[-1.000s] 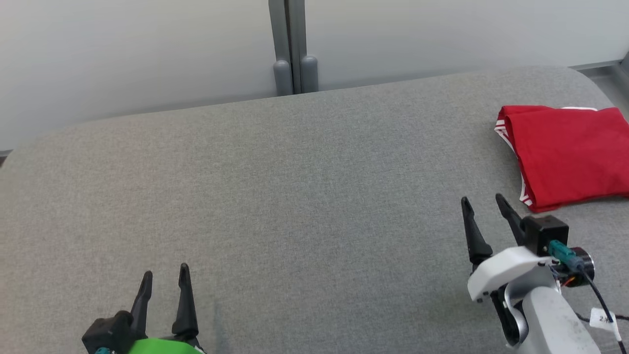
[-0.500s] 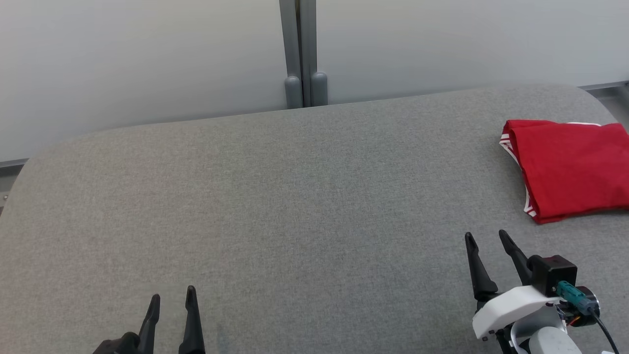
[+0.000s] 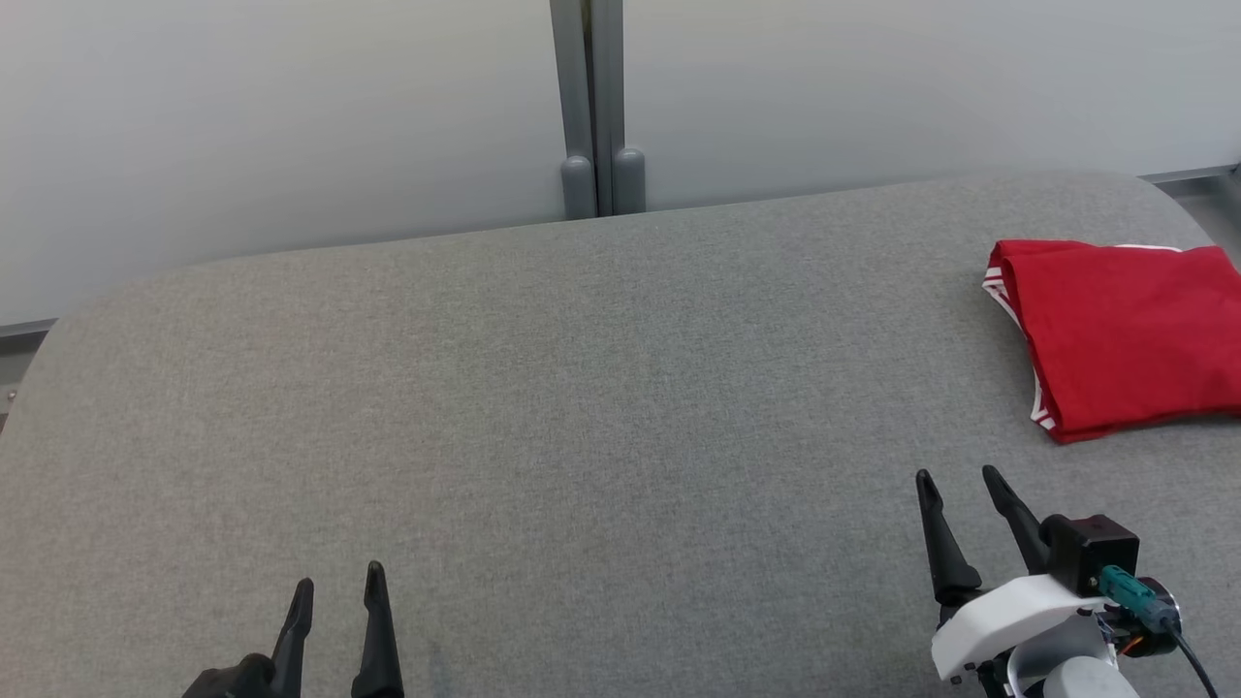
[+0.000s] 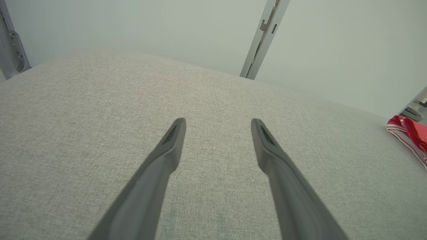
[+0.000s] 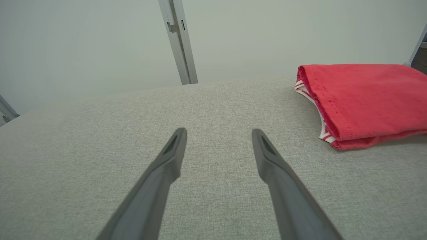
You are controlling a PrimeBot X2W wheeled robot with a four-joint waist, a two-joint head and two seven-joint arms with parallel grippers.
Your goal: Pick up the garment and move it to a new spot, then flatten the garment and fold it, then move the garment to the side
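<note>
The garment (image 3: 1125,334) is red with white striped trim, folded into a neat stack at the far right of the grey table; its right part runs past the head view's edge. It lies up and to the right in the right wrist view (image 5: 363,100), and only its corner (image 4: 412,133) peeks in at the left wrist view's right edge. My right gripper (image 3: 958,477) is open, hovering near the table's front right, short of the garment. Open and empty, my left gripper (image 3: 337,577) sits at the lower left, far from the cloth.
The grey fabric-covered table (image 3: 582,407) has rounded far corners. Behind it stands a pale wall with a grey vertical post (image 3: 591,107) at the middle. A metal bracket (image 4: 13,43) shows at the far left of the left wrist view.
The head camera has tilted, shifting the whole picture downward. Both grippers sit lower in view than a second ago; the garment lies where it was on the table.
</note>
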